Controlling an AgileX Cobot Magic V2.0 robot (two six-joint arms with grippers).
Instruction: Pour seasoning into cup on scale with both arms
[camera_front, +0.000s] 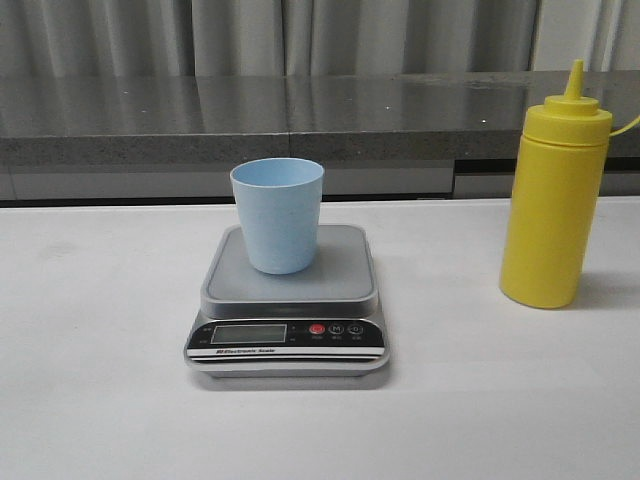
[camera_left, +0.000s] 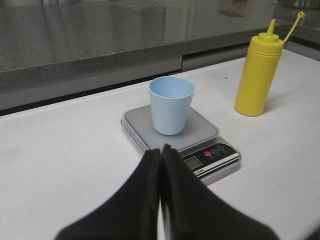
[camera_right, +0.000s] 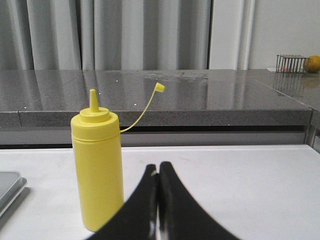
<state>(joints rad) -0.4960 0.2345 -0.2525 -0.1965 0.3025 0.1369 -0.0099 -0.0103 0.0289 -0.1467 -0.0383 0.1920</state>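
The pale blue cup (camera_front: 278, 215) stands upright on the platform of the silver-grey scale (camera_front: 288, 305) at the table's middle. The yellow seasoning bottle (camera_front: 552, 196) stands upright at the right, its small cap hanging off on a strap. No arm shows in the front view. In the left wrist view my left gripper (camera_left: 161, 149) is shut and empty, short of the scale (camera_left: 200, 131) and cup (camera_left: 170, 104), with the bottle (camera_left: 257, 74) beyond. In the right wrist view my right gripper (camera_right: 157, 167) is shut and empty, beside and short of the bottle (camera_right: 97, 170).
A white table (camera_front: 100, 330) carries everything. A dark grey stone counter (camera_front: 150, 120) runs along its far edge with curtains behind. A wire rack (camera_right: 290, 63) with a yellow fruit sits far off on the counter in the right wrist view.
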